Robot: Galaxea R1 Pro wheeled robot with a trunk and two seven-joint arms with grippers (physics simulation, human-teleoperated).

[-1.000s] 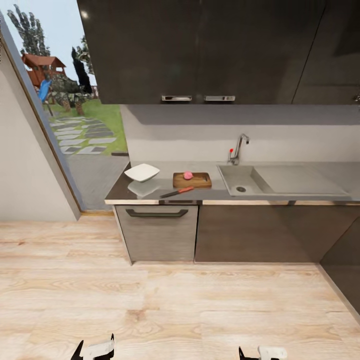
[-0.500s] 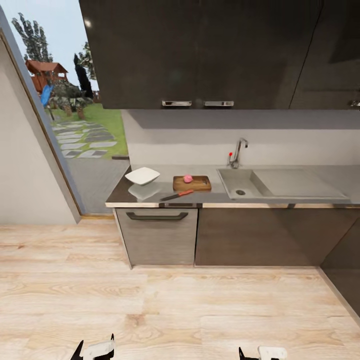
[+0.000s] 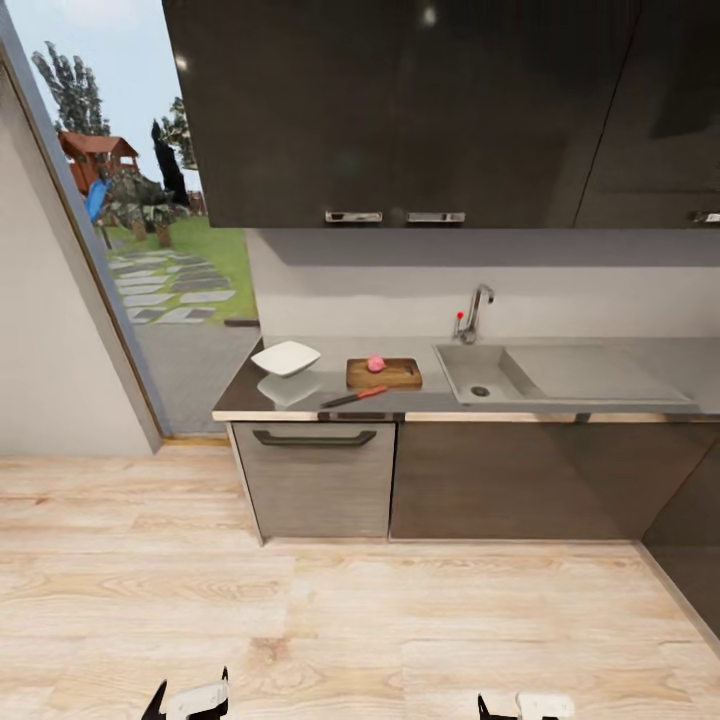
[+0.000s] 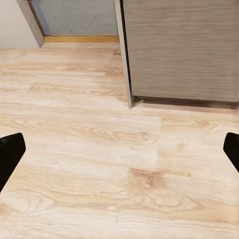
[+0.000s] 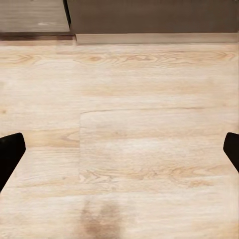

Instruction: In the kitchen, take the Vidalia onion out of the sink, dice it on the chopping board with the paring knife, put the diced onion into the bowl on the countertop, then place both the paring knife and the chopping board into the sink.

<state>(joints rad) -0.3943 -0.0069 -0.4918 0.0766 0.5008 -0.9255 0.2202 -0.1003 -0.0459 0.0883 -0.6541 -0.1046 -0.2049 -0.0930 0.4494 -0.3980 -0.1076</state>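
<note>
Cam view shifted slightly, counter now a bit lower in frame; onion (image 3: 376,363) sits on chopping board (image 3: 384,374), knife (image 3: 354,397) just beside, both grippers (image 4: 119,149) (image 5: 119,149) spread wide over floor (image 3: 360,620).

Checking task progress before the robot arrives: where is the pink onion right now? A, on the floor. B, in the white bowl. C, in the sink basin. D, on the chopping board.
D: the head view shows the pink onion resting on the chopping board, between the white bowl and the sink.

A pink onion (image 3: 375,363) is sitting on a brown chopping board (image 3: 384,374); a white bowl (image 3: 285,357) is resting on the grey counter (image 3: 300,395).
</note>
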